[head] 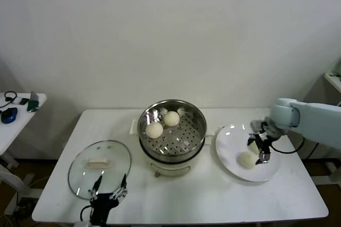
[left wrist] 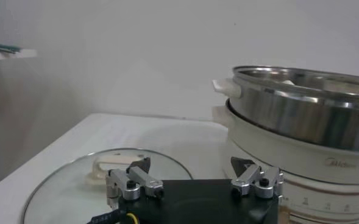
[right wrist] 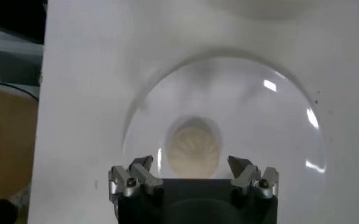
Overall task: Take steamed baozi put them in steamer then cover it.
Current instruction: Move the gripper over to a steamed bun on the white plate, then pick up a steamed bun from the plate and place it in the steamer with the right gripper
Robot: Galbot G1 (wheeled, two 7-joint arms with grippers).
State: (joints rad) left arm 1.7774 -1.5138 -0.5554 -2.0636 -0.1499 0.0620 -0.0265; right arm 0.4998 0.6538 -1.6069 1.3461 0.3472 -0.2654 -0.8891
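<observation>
- Left gripper (head: pixel 110 192): nearest the head camera, at the front table edge, just beside the near rim of the lid. Its fingers stand apart and hold nothing; the arm looks parked.
- Lid (head: pixel 99 168): clear glass with a cream bar handle, lying flat on the table (head: pixel 176 200), left of the steamer and just apart from it. The handle's long axis runs roughly left to right in the head view.
- Steamer (head: pixel 172 129): at the table's centre, open, with two buns (head: pixel 154 130) on the perforated tray, both in the far-left part. The near and right parts of the tray are bare, so room remains for more.
- Plate (head: pixel 229 147): white, right of the steamer and just beside it.
- Bun on the plate (head: pixel 246 160): it lies directly below and just ahead of the right gripper; in the right wrist view it (right wrist: pixel 193 147) sits centred between the two fingertips. Being round, it offers no preferred grasp axis.
- Second pale bun: it appears partly hidden behind the right gripper; the view does not settle whether it is touched.
- Right gripper (head: pixel 260 147): over the plate, fingers spread wider than the bun and clamped on nothing.
- Judgement: the right arm is plainly the nearer; a straight descent should suffice.
- Obstruction: nothing stands between fingers and bun. The steamer's raised wall must be cleared on the carry leftward.
</observation>
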